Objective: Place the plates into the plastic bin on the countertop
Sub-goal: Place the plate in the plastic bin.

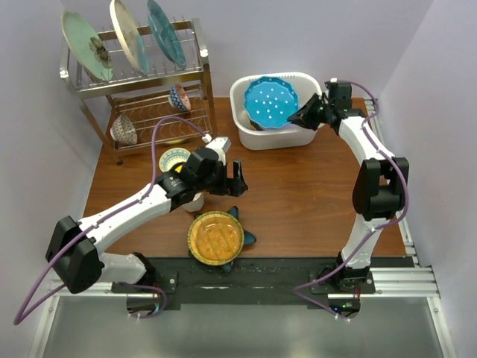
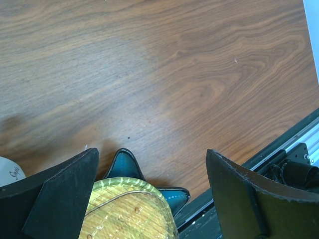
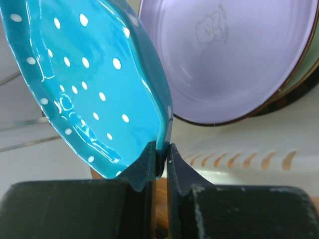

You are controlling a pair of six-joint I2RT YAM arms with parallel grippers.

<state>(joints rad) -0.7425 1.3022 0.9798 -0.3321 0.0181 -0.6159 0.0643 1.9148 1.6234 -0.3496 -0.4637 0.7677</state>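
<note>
Between right fingers [image 3: 142,172], blue plate [image 3: 84,84]

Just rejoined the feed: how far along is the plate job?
Done: lavender plate lies in the plastic bin, on at least one more. In hand: right claw shut on the blue dotted plate, over the bin. Remaining: amber plate on teal star-shaped plate near the open left claw; mint plate, cream plate and dark teal plate in the wire rack.

The bin [image 1: 270,139], plates [image 1: 270,103] inside, sits at the counter's [image 1: 313,195] far edge right of centre; the dish rack [image 1: 141,80] fills the far-left corner; two stacked plates [image 1: 216,237] lie at the near edge.
</note>
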